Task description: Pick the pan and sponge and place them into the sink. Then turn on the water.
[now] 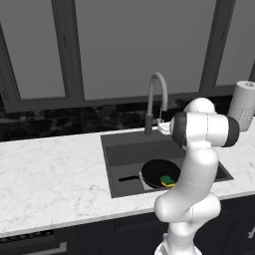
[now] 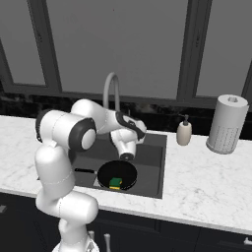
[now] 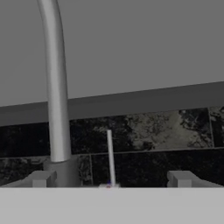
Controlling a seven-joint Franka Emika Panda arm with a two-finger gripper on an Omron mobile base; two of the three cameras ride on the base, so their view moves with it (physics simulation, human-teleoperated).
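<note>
- Pan (image 2: 117, 175) and sponge (image 2: 115, 182) already in sink (image 2: 151, 162), centre frame.
- Tool (image 3: 109, 179) spread apart, empty, facing faucet (image 3: 56, 87) lever (likely to start water).

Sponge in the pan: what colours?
The sponge is yellow with a green top layer, lying in the black pan. Clearest in the left base view.

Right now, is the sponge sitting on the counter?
No, the sponge lies inside the pan, which sits down in the sink.
</note>
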